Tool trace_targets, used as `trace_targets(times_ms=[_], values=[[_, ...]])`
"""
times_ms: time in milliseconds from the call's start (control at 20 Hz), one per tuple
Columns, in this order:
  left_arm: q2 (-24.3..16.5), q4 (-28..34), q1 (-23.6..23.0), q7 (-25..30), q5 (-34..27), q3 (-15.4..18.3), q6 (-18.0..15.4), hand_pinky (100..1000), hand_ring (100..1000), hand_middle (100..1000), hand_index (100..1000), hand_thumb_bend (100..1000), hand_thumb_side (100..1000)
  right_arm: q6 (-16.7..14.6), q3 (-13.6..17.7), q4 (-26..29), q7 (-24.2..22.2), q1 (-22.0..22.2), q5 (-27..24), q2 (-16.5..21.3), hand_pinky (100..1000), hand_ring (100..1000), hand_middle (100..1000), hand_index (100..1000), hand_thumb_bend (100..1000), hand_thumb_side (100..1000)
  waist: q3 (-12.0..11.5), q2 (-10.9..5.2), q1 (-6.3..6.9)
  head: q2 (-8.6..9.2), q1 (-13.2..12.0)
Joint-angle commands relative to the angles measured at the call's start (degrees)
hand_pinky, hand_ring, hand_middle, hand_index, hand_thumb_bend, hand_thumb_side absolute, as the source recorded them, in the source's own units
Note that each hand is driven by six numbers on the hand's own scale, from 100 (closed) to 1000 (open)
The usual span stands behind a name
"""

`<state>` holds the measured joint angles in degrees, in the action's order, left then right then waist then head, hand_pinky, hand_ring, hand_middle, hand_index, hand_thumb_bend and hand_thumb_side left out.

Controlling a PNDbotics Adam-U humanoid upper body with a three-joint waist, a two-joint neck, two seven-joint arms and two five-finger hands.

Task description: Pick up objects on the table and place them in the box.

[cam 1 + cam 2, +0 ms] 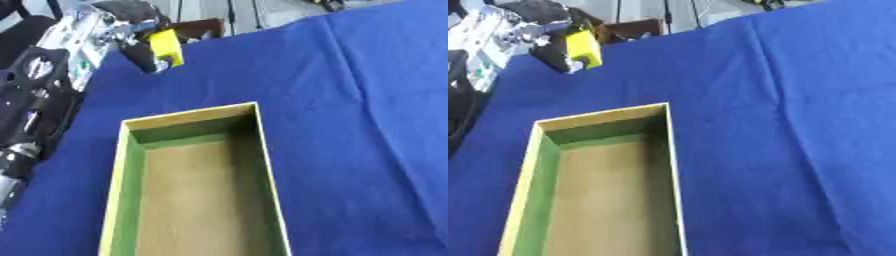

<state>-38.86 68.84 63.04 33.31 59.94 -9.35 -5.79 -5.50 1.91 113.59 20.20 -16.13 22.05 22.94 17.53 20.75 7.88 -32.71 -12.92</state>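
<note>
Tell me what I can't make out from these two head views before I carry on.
- Left hand, left eye view: blurred; it holds the yellow block, but the contact is unclear.
- Yellow block: blur hides any markings.
- Open wooden box with green inner walls: near end cut off by the bottom edge in both views.
- Right hand: in neither view.
- Blue tablecloth: runs past the right edge.

1. We count one open rectangular box (197, 195) with green inner walls and a brown floor.
2. We count one small yellow block (584, 48).
3. We count one blue cloth-covered worktop (359, 125).
</note>
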Motion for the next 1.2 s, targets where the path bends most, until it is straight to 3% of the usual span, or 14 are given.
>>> trace_targets(times_ms=[50,400,600,750,950,1200], values=[[-3.4,6.3,0.4,0.8,-2.1,0.1,1.4,139,374,286,305,100,259,0.1,0.8,1.0,0.5,0.0,-0.4,1.1,544,631,588,841,327,766,-0.5,-2.14,-0.79,-0.92,0.8],[-10.4,32.3,-7.4,4.8,-11.3,-2.5,6.3,100,378,286,306,100,255,0.2,1.1,1.0,0.8,0.2,-1.2,1.6,546,632,590,841,299,747,-2.7,-4.61,-1.15,-2.17,2.8],[-11.1,44.0,-13.6,6.4,-18.2,-2.5,11.7,100,362,277,310,100,254,0.0,1.1,1.0,1.0,0.0,-1.9,1.8,547,633,593,840,282,745,-3.6,-5.8,-1.67,-2.36,3.5],[-9.7,45.5,-16.8,3.7,-20.7,-2.2,12.8,100,356,274,314,100,254,0.0,1.3,1.0,1.1,-0.2,-2.2,1.7,548,633,593,840,275,740,-4.3,-6.28,-2.05,-2.29,4.3],[-9.0,45.7,-21.5,1.0,-22.3,-4.2,10.4,100,362,273,318,100,253,0.0,1.4,1.0,1.2,-0.5,-2.6,1.5,548,634,594,840,272,738,-4.6,-6.35,-2.35,-1.98,5.0],[-10.0,45.8,-26.9,1.8,-22.2,-8.2,8.4,100,371,277,319,100,253,-0.2,1.5,1.0,1.3,-0.7,-2.7,1.3,548,634,594,840,274,741,-4.5,-6.08,-2.71,-1.92,5.3]])
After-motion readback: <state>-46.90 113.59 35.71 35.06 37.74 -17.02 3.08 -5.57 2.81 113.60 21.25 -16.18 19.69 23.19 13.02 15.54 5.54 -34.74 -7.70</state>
